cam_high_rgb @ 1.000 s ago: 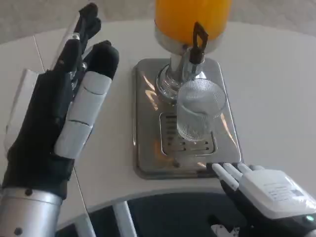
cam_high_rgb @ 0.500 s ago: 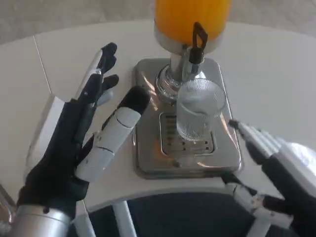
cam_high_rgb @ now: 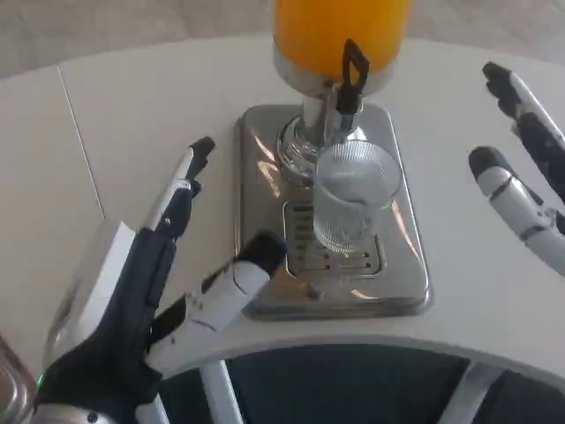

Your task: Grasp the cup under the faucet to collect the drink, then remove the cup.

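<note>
A clear ribbed cup [cam_high_rgb: 353, 196] stands upright on the steel drip tray [cam_high_rgb: 265, 168], directly below the faucet with its black lever [cam_high_rgb: 351, 75]. Above it sits the dispenser's orange drink tank [cam_high_rgb: 342, 26]. My left hand [cam_high_rgb: 150, 291] is open at the lower left, fingers spread, its thumb tip high above the tray's front left corner, well apart from the cup. My right hand [cam_high_rgb: 523, 190] is open at the right edge, fingers apart and raised, to the right of the tray and clear of the cup.
The white table [cam_high_rgb: 141, 106] spreads around the tray, with a seam line running down its left side. Its curved front edge lies just below the tray, with dark floor beyond. A shiny metal part [cam_high_rgb: 11, 389] shows at the bottom left corner.
My left hand has dropped lower and drawn back toward the table's front left. My right hand has risen from the front edge up to the right side of the tray.
</note>
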